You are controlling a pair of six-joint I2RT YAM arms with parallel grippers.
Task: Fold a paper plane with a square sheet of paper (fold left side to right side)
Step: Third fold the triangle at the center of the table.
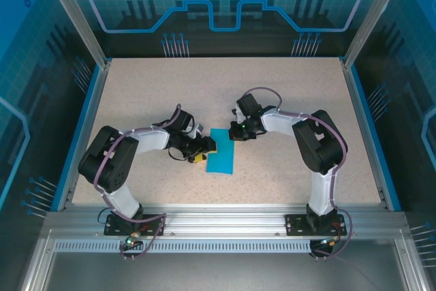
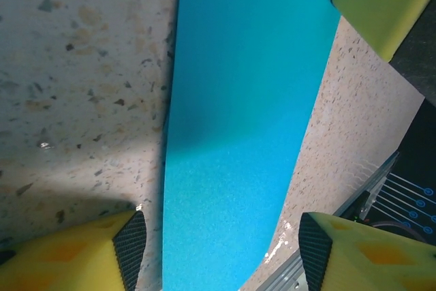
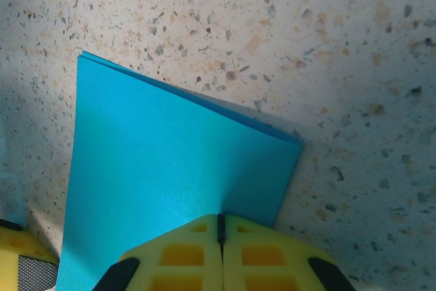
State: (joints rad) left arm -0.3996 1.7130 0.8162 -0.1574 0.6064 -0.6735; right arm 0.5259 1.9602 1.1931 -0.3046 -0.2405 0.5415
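Teal-blue and thin, the square sheet of paper (image 1: 220, 152) is lying doubled over as a narrow rectangle on the speckled beige desk (image 1: 293, 93), roughly mid-width and a bit closer to the near edge than the far one. The right wrist view shows two layers along one edge. So I'd say the left-to-right fold is already down and what's left is firming up the crease.

The bit that matters is that the strip's long axis runs from the near edge toward the far edge, tilted just slightly. My left hand (image 1: 199, 149) sits just beside the left long edge, about halfway along. My right hand (image 1: 236, 131) is at the far right corner. Both are right on it, but the left one has the whole long side in front of it.

The left hand is spread wide. In its wrist view the yellow fingers (image 2: 95, 253) stand either side of the paper with gaps, gripping nothing. The right hand is closed, its yellow fingertips (image 3: 170, 253) pressed together with only a hairline seam, parked on the paper's edge. I honestly can't tell if they're nipping a layer or just pressing down.

My guess is any smoothing stroke needs to follow that near-to-far line, or the layers will skew.
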